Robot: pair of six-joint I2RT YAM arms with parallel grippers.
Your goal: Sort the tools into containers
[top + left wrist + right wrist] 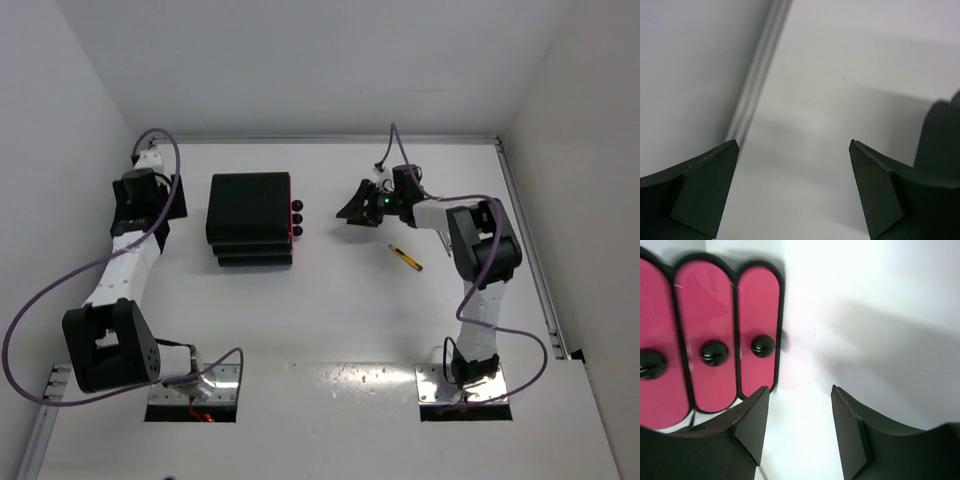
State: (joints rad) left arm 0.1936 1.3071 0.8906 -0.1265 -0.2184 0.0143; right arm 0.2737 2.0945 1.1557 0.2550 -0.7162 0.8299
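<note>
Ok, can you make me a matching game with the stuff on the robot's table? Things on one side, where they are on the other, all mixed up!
Things
1. cabinet
2. yellow-and-black tool
3. left pincer
4. right pincer

Places
A. open, facing the pink drawer fronts
B. lying flat on the table, close to the right arm
C. open, beside the metal rail at the wall
D. standing left of the middle, its knobs on the right side

Pairs: 1-D, 2-B, 3-C, 4-A

Three pink drawers (pixel 715 310), seemingly closed, black knobs (pixel 714 352), left; right gripper (pixel 798 387) spread.
</note>
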